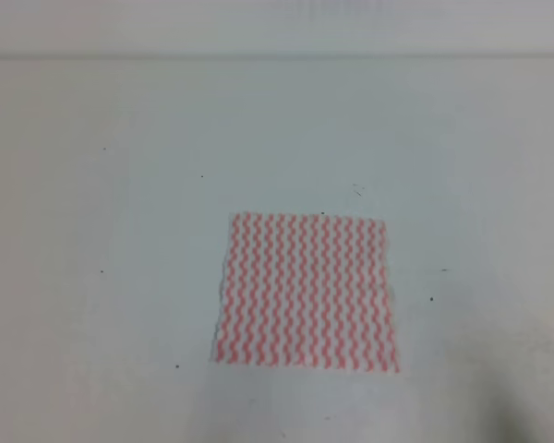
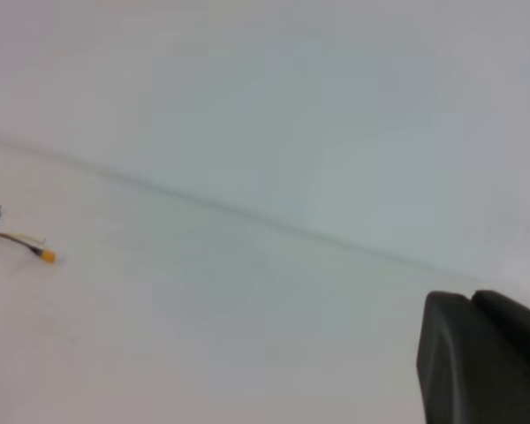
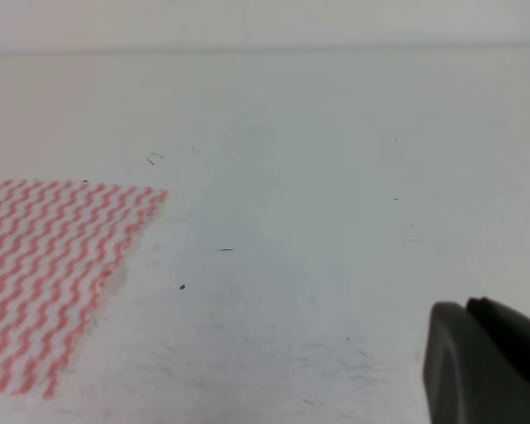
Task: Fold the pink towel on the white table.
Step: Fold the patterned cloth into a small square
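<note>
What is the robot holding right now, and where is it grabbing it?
Nothing. The pink towel lies flat and spread out on the white table, and no gripper touches it.

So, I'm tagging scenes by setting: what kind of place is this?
Probably a lab test bench, not a home: a bare white table, one pink towel laid flat, and a loose wire with a yellow connector.

The light is soft and even, with no strong glare. All the pictures look a bit blurry and grainy. A faint gray shadow darkens the white table (image 1: 499,397) near its front right corner.
</note>
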